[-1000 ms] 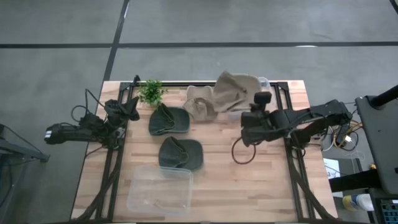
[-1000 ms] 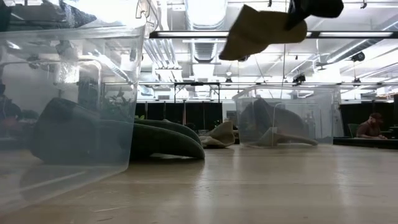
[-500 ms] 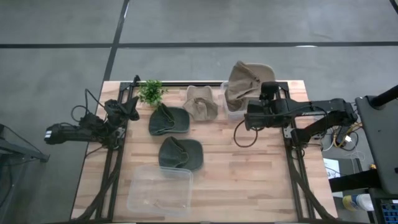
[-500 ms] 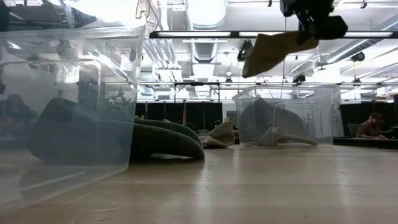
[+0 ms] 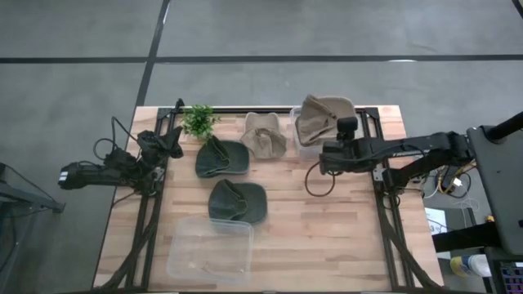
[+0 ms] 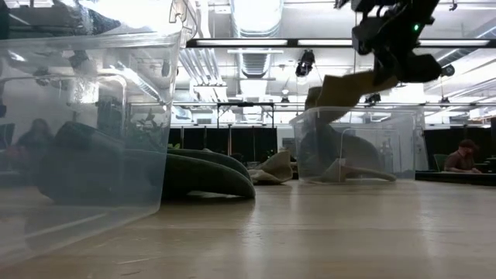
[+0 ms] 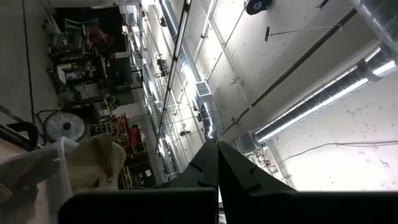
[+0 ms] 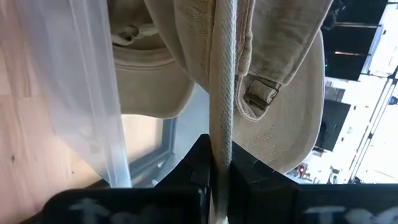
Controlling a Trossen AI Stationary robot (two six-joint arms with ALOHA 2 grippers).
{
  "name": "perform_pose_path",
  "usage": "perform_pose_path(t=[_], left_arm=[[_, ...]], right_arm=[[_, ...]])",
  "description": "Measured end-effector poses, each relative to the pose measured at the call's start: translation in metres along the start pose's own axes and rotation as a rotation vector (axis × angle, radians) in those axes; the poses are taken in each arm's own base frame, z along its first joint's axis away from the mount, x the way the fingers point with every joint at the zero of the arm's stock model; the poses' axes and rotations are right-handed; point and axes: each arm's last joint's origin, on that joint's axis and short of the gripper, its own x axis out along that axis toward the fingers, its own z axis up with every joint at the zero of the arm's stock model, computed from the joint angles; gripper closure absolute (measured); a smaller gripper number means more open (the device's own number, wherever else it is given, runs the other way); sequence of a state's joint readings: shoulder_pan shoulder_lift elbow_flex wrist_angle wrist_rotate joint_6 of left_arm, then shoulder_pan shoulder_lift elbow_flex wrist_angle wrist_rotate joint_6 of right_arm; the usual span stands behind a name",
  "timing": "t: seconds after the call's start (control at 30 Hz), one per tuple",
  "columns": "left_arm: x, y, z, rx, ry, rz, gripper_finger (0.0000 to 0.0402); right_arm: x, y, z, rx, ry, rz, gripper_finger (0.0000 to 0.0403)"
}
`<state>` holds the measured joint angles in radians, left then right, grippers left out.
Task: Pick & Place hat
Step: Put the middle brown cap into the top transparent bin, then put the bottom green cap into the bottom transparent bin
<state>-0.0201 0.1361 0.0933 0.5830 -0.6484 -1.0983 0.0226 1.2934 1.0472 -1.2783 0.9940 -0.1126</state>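
Observation:
A tan hat (image 5: pixel 321 117) hangs from my right gripper (image 5: pixel 325 144) over the clear bin (image 5: pixel 296 139) at the table's far right. In the low view the hat (image 6: pixel 341 89) slants down from the right gripper (image 6: pixel 394 48) to about the bin's rim (image 6: pixel 356 112). More tan cloth (image 8: pixel 146 74) lies inside the bin. My left gripper (image 5: pixel 174 144) waits shut at the table's left edge, touching nothing. My right gripper is shut on a narrow folded ridge of the tan hat (image 8: pixel 222 134), beside its strap buckle (image 8: pixel 260 93), pinched between the two fingers. The fingers come from the table's right side. The hat is lifted off the table, tilted, its lower end (image 6: pixel 316 97) above the bin.
Another tan hat (image 5: pixel 263 135) and two dark green hats (image 5: pixel 222 158) (image 5: pixel 237 201) lie on the table's middle. A small plant (image 5: pixel 198 120) stands at the far edge. A second clear bin (image 5: pixel 211 249) sits at the near edge.
My right gripper has carried the tan hat from above the table's middle toward the far right, over the bin, and has come down. The hat, high in the low view before, now hangs slanted at the bin's rim.

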Motion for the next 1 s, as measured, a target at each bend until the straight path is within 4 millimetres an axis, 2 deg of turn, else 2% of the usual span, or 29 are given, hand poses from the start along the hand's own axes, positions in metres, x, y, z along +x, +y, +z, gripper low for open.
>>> perform_pose_path(t=[0.17,0.33,0.53,0.77,1.0], left_arm=[[0.0,0.0,0.0,-0.007,0.0,0.0,0.0401],[0.0,0.0,0.0,-0.008,0.0,0.0,0.0401],[0.0,0.0,0.0,-0.01,-0.001,0.001,0.0401],[0.0,0.0,0.0,-0.01,-0.006,0.003,0.0401],[0.0,0.0,0.0,-0.007,-0.008,0.004,0.0401]], right_arm=[[0.012,0.007,-0.002,0.037,0.032,0.002,0.039],[0.015,0.006,0.0,0.097,0.013,-0.003,0.0383],[0.015,0.004,0.003,0.165,-0.032,-0.012,0.0329],[0.015,0.003,-0.004,0.165,-0.026,-0.089,0.0258],[-0.005,-0.015,-0.005,0.17,-0.087,-0.172,0.0216]])
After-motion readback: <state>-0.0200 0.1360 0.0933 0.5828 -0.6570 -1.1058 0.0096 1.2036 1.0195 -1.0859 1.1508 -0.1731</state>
